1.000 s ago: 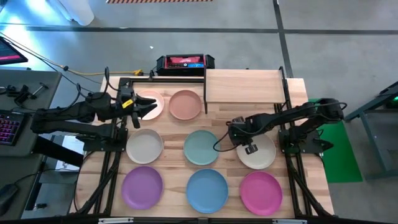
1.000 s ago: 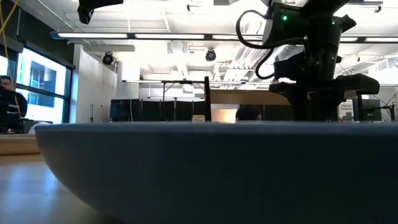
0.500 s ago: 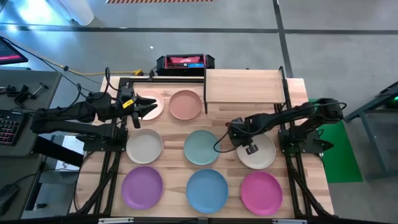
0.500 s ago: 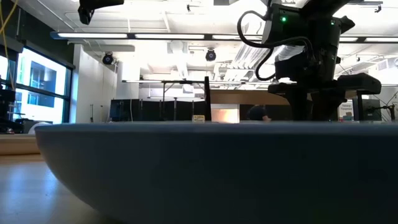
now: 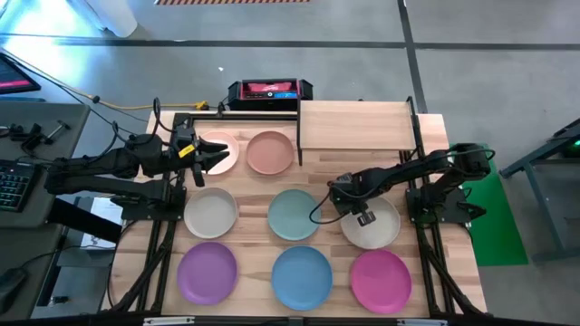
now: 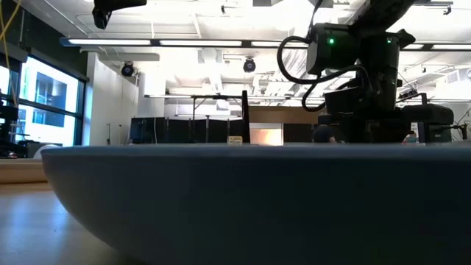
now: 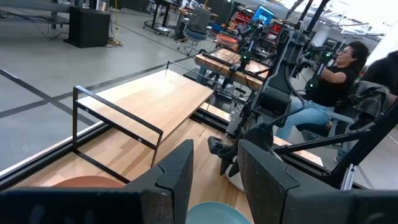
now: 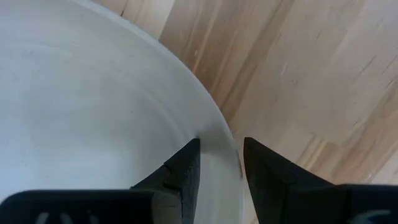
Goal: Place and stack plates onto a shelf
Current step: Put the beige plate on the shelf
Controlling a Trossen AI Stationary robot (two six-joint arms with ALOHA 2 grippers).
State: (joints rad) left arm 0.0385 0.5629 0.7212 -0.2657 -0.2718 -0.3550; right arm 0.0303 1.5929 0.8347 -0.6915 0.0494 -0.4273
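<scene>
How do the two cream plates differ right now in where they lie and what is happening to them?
The left cream plate lies free in the middle row's left spot; the right cream plate lies in that row's right spot.

Nothing touches the left cream plate, and the left pincer hovers open over the pale pink plate. The right pincer straddles the right cream plate's rim.

Both are round, shallow and matte.
</scene>
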